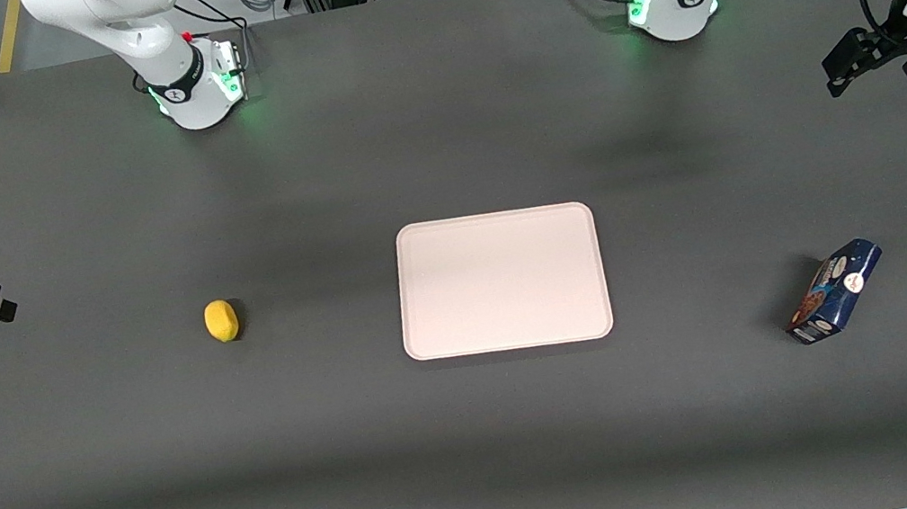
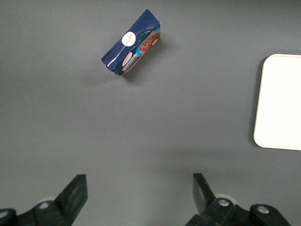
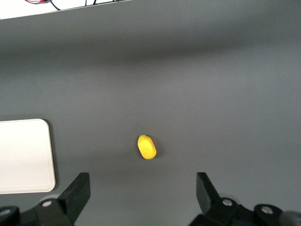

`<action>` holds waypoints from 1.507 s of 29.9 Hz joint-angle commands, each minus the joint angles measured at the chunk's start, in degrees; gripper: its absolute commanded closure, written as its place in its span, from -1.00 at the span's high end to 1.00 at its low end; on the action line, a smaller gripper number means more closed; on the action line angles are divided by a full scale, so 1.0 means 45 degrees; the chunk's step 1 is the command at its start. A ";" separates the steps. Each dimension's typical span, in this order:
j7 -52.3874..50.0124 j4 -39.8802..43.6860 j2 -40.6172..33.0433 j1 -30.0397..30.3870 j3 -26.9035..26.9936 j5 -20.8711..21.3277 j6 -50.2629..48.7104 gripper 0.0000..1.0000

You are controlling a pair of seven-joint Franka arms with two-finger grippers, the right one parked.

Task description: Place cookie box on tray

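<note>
Box [image 1: 834, 291]: a dark navy carton with brown cookie pictures and a round white logo, lying on the table [image 1: 487, 468] toward the working arm's end. It sits askew to the table's edges, one short end nearer the front camera than the rest. In the left wrist view the box [image 2: 131, 43] lies on bare grey surface, well apart from both fingers and touched by nothing.

Tray [image 1: 500, 281]: a flat, pale pinkish-cream rectangle with rounded corners and a low rim, set near the middle of the table. Nothing lies on it. The tray is well apart from the box; a rounded corner and one edge of it [image 2: 280, 101] appear in the left wrist view, and another corner [image 3: 24, 155] in the right wrist view.

Gripper [image 1: 843, 70]: held above the table at the working arm's end, farther from the front camera than the box and clear of it. Its two fingers [image 2: 75, 192] stand spread wide, with only grey table between them; they grasp nothing.

Lemon [image 1: 220, 320]: a small yellow object resting on the table toward the parked arm's end, well apart from the tray; also seen in the right wrist view [image 3: 147, 147].
</note>
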 commanded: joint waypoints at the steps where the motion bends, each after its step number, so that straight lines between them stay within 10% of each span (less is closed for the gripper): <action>1: -0.0183 0.0189 0.0043 -0.0018 -0.0005 0.0184 -0.0180 1.00; 20: 0.3582 0.5870 0.4160 0.0119 0.0678 0.0164 -0.2524 1.00; 45: 0.7453 0.6107 1.0921 0.0294 0.0678 0.0340 0.3100 1.00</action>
